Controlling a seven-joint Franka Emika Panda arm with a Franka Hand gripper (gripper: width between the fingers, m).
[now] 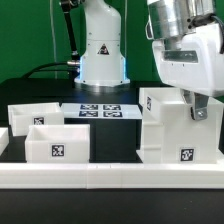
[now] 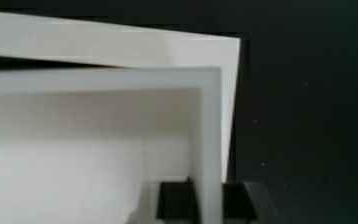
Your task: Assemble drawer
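Observation:
The drawer's white cube-like casing [image 1: 168,128] stands at the exterior view's right, with a tag low on its front. My gripper [image 1: 197,108] is at the casing's top front edge. In the wrist view my gripper [image 2: 208,203] is shut on the casing's thin white wall [image 2: 206,130], with one dark finger [image 2: 176,202] on each side and touching it. Two smaller open-top trays, the back one [image 1: 33,116] and the front one [image 1: 57,143], stand apart from the casing at the exterior view's left.
The marker board [image 1: 100,110] lies flat behind the trays, in front of the robot's base [image 1: 101,55]. A long white rail [image 1: 110,176] runs across the table. Dark tabletop shows between the trays and the casing.

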